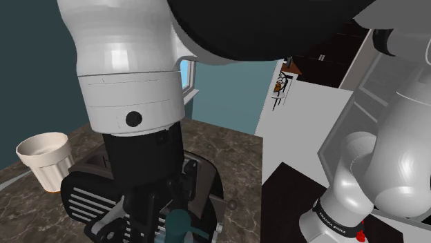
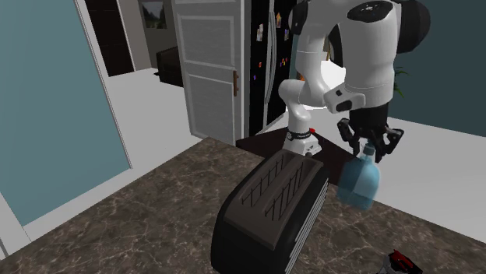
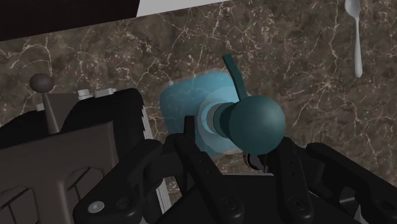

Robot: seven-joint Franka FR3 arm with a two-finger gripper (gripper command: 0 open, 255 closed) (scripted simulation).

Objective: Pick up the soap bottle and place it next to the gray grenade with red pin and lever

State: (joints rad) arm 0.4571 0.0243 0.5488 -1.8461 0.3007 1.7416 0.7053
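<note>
**Claw clamped on the soap bottle, up off the counter**

The black claw [image 2: 366,146] is clenched on the soap bottle [image 2: 360,180] at the neck, just under its teal pump head. The pale blue bottle hangs above the dark marbled counter [image 2: 156,210]. A black toaster [image 2: 272,206] stands just beside it. A white spoon [image 3: 356,35] lies well apart from the bottle, and a pale cup [image 1: 45,157] stands beyond the toaster.

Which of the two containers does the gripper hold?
The blue soap bottle, clasped at its pump top by the gripper; the pale cup stands apart on the counter.
</note>
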